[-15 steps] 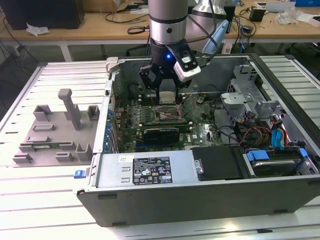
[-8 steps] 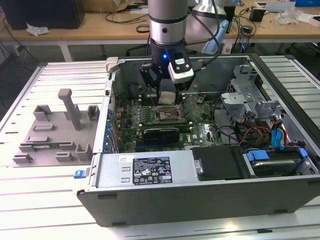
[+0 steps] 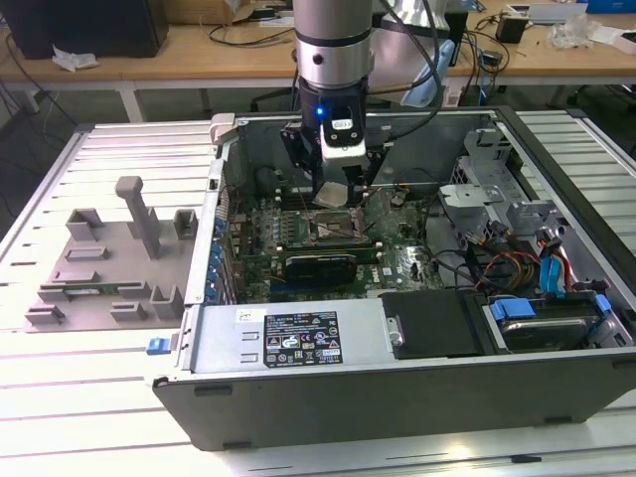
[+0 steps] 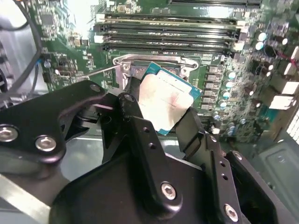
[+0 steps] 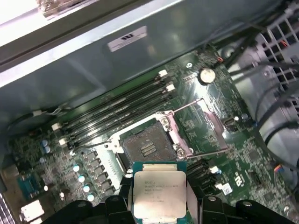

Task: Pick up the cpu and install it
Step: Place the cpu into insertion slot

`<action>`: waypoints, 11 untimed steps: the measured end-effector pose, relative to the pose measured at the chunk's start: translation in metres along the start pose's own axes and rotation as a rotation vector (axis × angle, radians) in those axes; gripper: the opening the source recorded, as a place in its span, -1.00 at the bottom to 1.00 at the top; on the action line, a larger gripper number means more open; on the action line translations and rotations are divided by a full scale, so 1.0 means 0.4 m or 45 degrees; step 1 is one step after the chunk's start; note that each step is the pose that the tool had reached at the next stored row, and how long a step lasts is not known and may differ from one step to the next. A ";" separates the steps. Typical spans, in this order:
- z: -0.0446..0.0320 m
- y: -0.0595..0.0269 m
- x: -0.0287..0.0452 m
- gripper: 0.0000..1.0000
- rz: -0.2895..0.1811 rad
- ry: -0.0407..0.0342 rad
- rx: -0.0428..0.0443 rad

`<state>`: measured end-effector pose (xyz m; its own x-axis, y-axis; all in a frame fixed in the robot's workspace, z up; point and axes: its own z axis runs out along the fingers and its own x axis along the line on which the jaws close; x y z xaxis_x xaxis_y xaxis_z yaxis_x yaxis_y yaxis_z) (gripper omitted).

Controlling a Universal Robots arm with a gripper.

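- The open grey metal computer case [image 3: 298, 343] lies on the white slatted table [image 3: 89, 417].
- A grey plastic fixture tray [image 3: 109, 263] lies on the table, at the exterior view's left of the case.
- The green motherboard [image 3: 402, 263] lies inside the case.
- The dark square socket frame [image 5: 147, 145] sits on the motherboard, beside the long black memory slots [image 5: 117, 105].
- The black claw [image 5: 159, 198] grips the flat silver square cpu [image 5: 156, 191] between its fingers, above the motherboard and close by the socket frame.
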<state>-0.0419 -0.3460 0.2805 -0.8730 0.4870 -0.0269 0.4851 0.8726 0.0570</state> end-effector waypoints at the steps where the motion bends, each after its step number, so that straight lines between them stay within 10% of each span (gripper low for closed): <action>1: 0.000 0.000 0.000 0.09 0.020 -0.0012 0.001; 11: 0.001 0.000 0.000 0.09 0.274 -0.0157 0.007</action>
<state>-0.0419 -0.3460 0.2801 -0.7483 0.6628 -0.0269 0.6608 0.7484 0.0571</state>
